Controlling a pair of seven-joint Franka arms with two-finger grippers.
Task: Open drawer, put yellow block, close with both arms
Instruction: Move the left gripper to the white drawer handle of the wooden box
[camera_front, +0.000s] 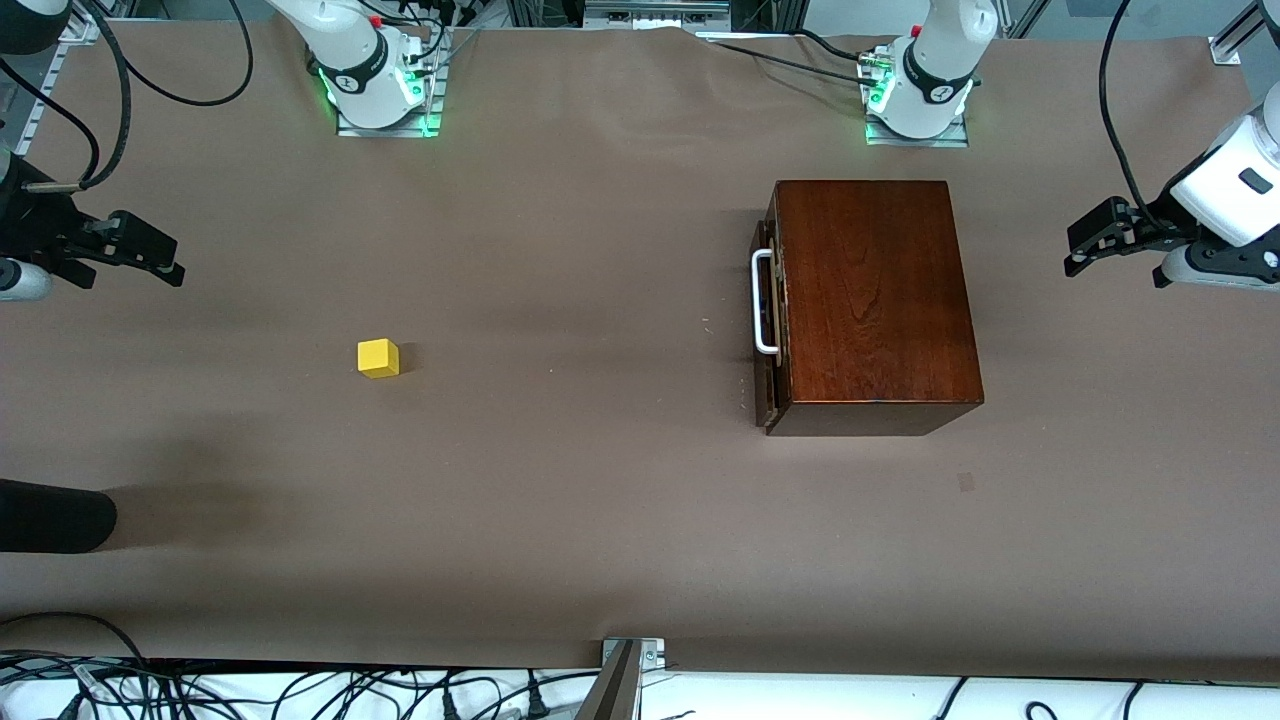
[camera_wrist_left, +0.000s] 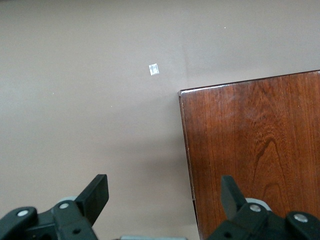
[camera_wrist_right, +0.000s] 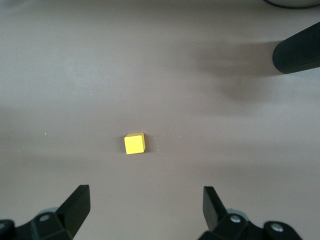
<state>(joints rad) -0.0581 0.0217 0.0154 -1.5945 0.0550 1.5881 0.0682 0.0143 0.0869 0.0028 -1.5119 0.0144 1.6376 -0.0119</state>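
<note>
The table (camera_front: 560, 250) is covered in plain brown paper. The glossy reddish-brown wooden box (camera_front: 868, 295) stands toward the left arm's end, grain running along its lid. The drawer (camera_front: 768, 320) sits pushed in, its dark front nearly flush with the box and facing the right arm's end; the white handle (camera_front: 762, 302) stands proud of that front. Bare table lies between the drawer front and the yellow block (camera_front: 378, 358), a small bright cube well apart from the box. The left gripper (camera_front: 1085, 243) hangs beside the box over its outer edge, fingers spread wide, holding nothing. The right gripper (camera_front: 160, 258) hangs over bare table, well apart from the box, fingers wide apart, empty.
</note>
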